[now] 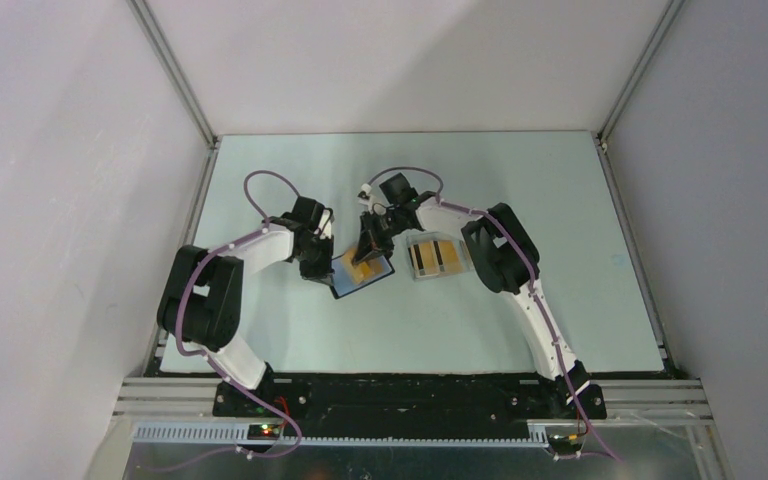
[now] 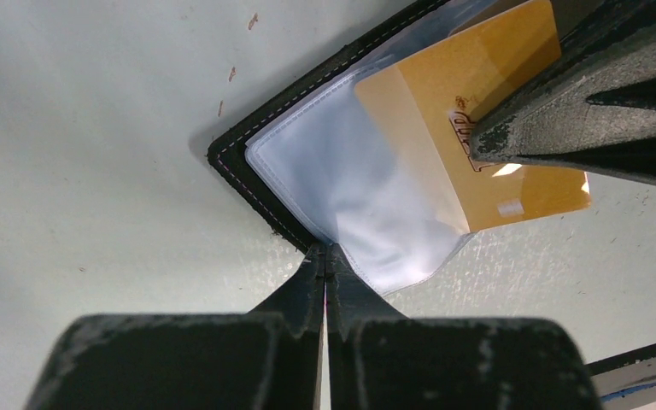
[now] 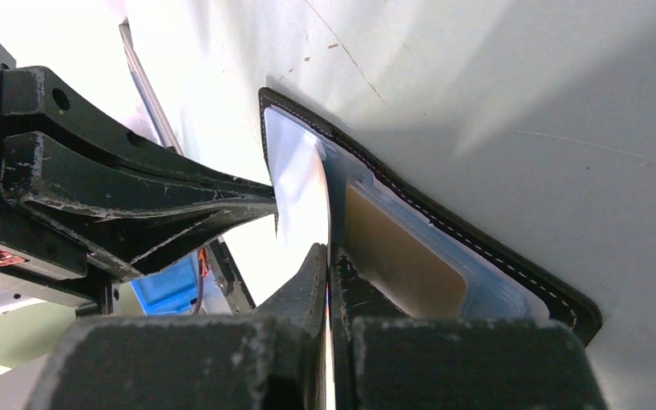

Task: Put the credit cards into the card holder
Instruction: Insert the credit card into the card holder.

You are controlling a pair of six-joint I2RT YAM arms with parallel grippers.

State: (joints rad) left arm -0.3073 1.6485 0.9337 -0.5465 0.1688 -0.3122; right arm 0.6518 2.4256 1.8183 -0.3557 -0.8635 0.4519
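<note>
Our left claw (image 2: 325, 256) pinches a corner of the open holder (image 2: 239, 149). Our right claw (image 3: 329, 256) pinches an orange card (image 2: 444, 111), one end pointing into the holder.

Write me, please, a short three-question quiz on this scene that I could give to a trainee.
1. True or false: the card holder is folded shut.
2. What does the right gripper grip? A: an orange card. B: the card holder. C: nothing.
3. Fill in the gap: the left gripper is shut on the card holder's clear ____.

Key
1. False: it lies open.
2. A.
3. Sleeve.
</note>
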